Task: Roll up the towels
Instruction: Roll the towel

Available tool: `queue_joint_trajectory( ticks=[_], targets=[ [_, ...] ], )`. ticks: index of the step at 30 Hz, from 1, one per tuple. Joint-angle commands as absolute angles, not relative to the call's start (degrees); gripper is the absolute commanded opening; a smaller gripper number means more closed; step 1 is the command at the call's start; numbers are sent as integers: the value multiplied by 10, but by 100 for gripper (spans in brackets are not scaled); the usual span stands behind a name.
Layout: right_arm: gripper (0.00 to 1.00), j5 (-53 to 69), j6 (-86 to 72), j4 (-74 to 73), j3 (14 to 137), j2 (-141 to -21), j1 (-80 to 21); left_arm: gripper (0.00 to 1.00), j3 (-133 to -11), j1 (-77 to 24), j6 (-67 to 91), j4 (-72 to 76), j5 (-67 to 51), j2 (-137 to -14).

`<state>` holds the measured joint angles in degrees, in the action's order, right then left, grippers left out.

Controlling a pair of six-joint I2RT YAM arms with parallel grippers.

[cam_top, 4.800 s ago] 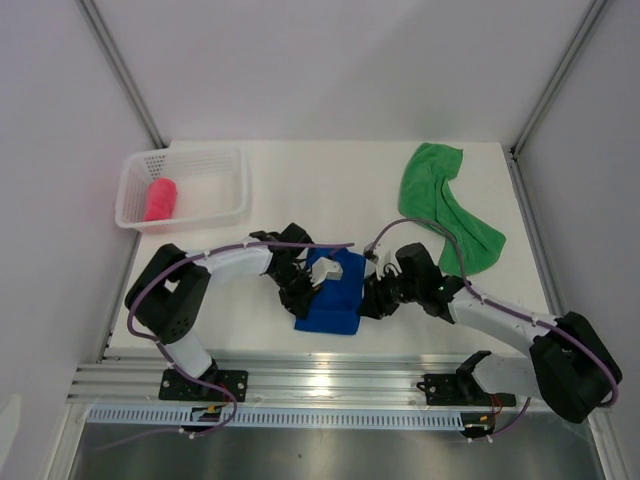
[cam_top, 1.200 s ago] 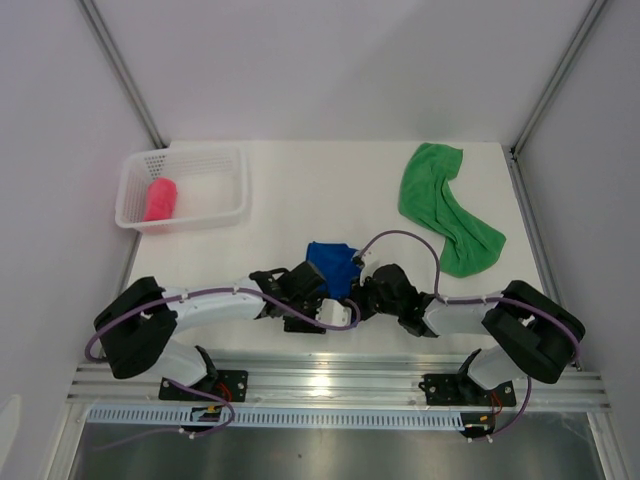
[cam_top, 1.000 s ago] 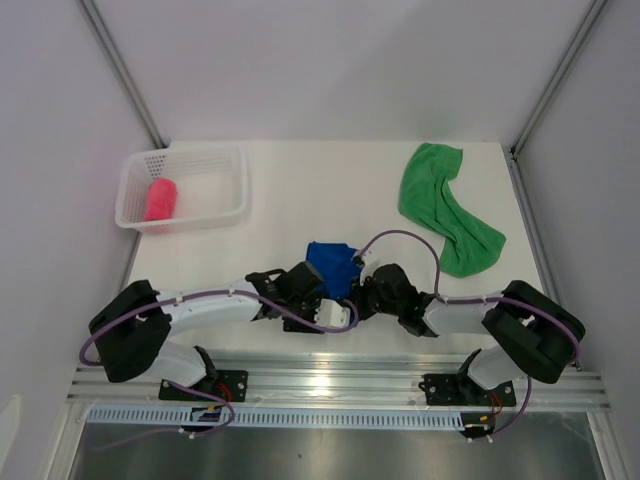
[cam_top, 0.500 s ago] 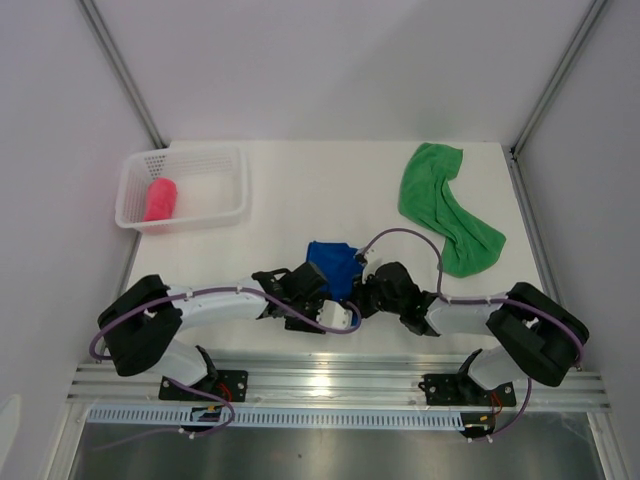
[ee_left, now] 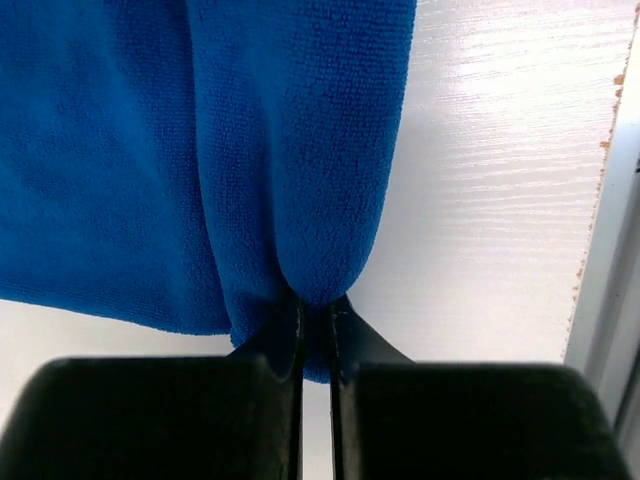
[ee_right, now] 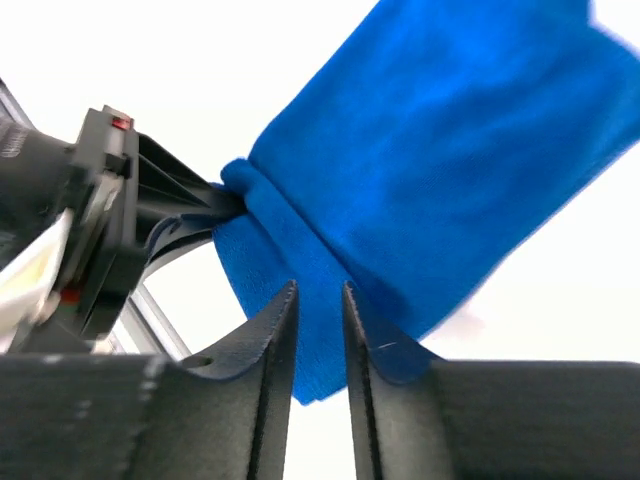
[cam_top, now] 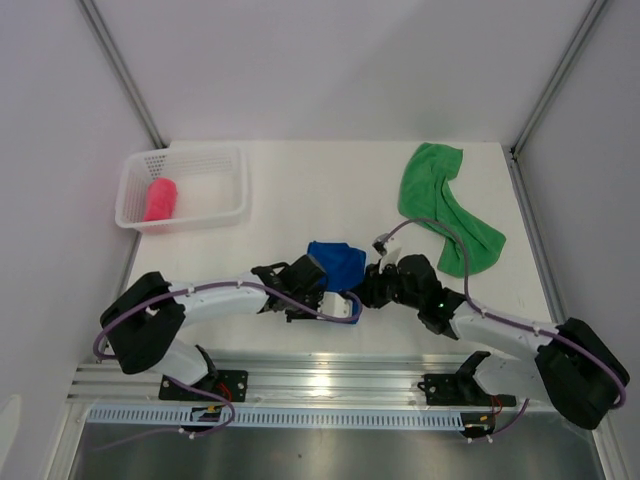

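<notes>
Since the frame half a second back, the right arm has swung its elbow out to the right and the blue towel point(cam_top: 337, 262) has stayed nearly as it was; the green towel point(cam_top: 445, 205) lies loose at the far right and the pink towel point(cam_top: 160, 199) sits rolled in the white basket point(cam_top: 185, 155). From above, the left gripper point(cam_top: 335, 298) and right gripper point(cam_top: 372, 285) meet at the blue towel's near edge, close together. At the left wrist, the left gripper point(ee_left: 315, 305) is clamped tight on a rounded fold of the blue towel point(ee_left: 200, 150), the cloth running away from it over the table point(ee_left: 490, 200), whose edge is just beside. At the right wrist, the right gripper point(ee_right: 318, 290) shows a narrow gap filled with the blue towel point(ee_right: 430, 170); whether cloth is caught in it I cannot tell, while the left gripper point(ee_right: 215, 205) pinches the corner opposite. To roll well, I judge the left pinch should hold firm, the right should take the fold level with it, and both should turn together, keeping the cloth taut and off the table edge
</notes>
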<state>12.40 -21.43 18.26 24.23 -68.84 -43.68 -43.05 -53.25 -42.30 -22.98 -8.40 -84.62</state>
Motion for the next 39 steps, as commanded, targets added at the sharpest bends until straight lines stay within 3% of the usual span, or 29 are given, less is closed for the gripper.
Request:
queue_joint_trajectory(
  ticks=[1,5,13,15,19,25,39],
  targets=[
    [29,136,-168,115,245,-630,-418,1,-440,-506,-385,-314,-161,-862],
    [32,142,-106,95,235,-569,-406,1,-492,-476,-383,-374,-241,-857],
    [36,221,86,51,242,-507,-403,1,-519,-434,-406,-439,-287,-873],
    [43,228,128,44,243,-503,-405,1,-532,-425,-405,-455,-303,-881],
    [46,205,215,-18,245,-501,-429,1,-544,-382,-417,-475,-345,-907],
    [48,222,270,43,225,-499,-461,1,-557,-352,-436,-497,-357,-942],
    [50,265,297,198,237,-666,-519,1,-625,-345,-461,-549,-388,-983]
  ],
)
